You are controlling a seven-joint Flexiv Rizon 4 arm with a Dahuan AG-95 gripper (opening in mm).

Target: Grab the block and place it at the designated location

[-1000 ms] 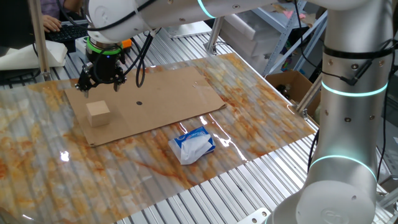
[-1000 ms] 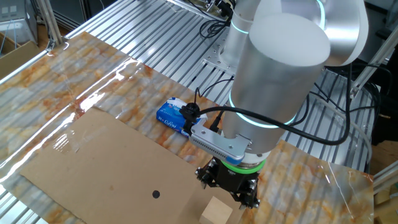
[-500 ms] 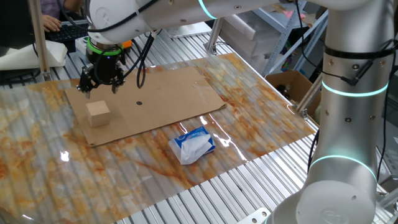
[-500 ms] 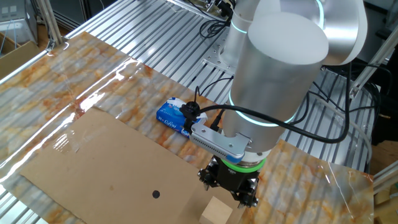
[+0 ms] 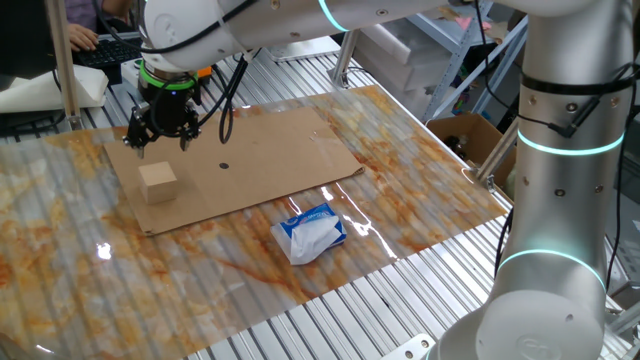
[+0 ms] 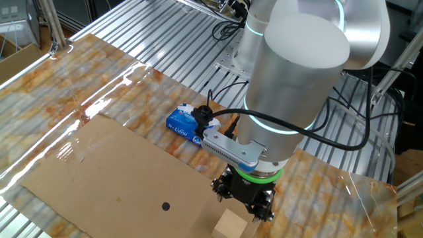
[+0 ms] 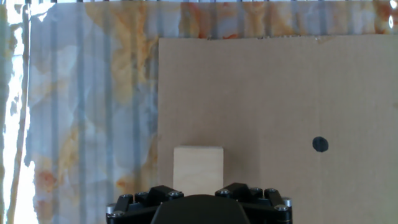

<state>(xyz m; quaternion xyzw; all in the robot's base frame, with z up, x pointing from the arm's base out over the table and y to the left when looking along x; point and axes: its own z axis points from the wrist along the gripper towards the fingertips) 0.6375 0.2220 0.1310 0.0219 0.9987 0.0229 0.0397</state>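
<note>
Overhead, gripper [image 5: 159, 138] hung spread and empty — block [image 5: 158, 181] sat on cardboard sheet [image 5: 290, 145], apart from black dot [image 5: 223, 167].

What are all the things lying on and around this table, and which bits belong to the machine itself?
Block: one, light tan wood, on the cardboard near its left end, untouched.
Black dot: one, tiny, marked on the cardboard to the right of the block.
Cardboard sheet: one, flat brown, lying on the table.
Soft packet: one, blue and white, on the table in front of the cardboard.
Table: one, marbled orange-and-grey cover over ribbed metal.
Cardboard box: one, brown, open, beyond the right edge of the table.
Robot arm: one, silver-grey with glowing teal rings.
Gripper: one, black, hanging above the block, fingers open and empty.
</note>
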